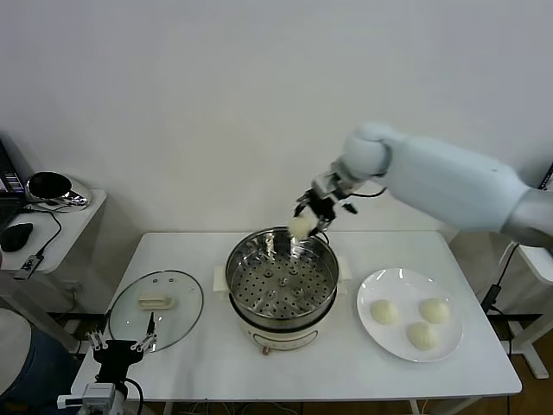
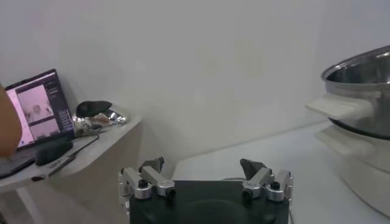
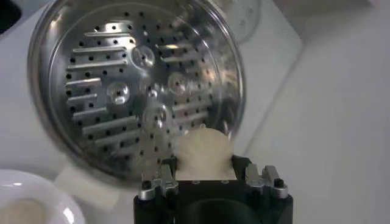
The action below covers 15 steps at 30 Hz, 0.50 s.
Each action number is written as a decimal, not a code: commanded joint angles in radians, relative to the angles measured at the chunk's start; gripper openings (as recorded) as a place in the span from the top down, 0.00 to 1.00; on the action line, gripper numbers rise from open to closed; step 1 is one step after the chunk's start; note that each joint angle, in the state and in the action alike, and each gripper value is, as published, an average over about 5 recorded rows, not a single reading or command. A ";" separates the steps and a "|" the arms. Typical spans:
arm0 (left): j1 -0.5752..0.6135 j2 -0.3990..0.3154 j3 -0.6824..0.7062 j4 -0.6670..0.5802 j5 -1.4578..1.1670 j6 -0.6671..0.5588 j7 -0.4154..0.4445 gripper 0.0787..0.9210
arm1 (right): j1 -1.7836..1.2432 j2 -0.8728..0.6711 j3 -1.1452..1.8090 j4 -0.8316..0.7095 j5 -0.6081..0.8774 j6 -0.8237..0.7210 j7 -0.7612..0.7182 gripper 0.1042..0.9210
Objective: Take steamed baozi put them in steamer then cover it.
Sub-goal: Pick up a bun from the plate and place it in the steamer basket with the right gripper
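Note:
The shiny steamer (image 1: 282,285) stands mid-table on its white base, its perforated tray (image 3: 131,91) bare. My right gripper (image 1: 304,223) hangs above the steamer's far rim, shut on one cream-white baozi (image 3: 204,152) squeezed between its fingers. Three more baozi (image 1: 384,311) (image 1: 435,309) (image 1: 422,335) lie on a white plate (image 1: 377,286) to the right. The glass cover (image 1: 156,309) with its white handle lies flat on the table at the left. My left gripper (image 1: 120,344) waits open at the table's front left corner, near the cover's edge, holding nothing.
A side table (image 1: 52,226) with a laptop (image 2: 39,109), a mouse and a shiny object stands at the far left. A white wall runs behind the table. The steamer's white side handle (image 2: 341,108) juts out toward my left gripper.

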 commanded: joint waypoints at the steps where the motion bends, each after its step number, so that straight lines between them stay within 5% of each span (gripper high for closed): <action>1: -0.001 -0.001 -0.006 -0.001 0.001 0.001 0.000 0.12 | 0.003 0.129 -0.063 -0.021 -0.118 0.113 0.007 0.42; 15: -0.009 -0.006 -0.009 0.007 -0.002 -0.001 -0.001 0.12 | -0.055 0.161 -0.072 -0.123 -0.297 0.276 0.042 0.41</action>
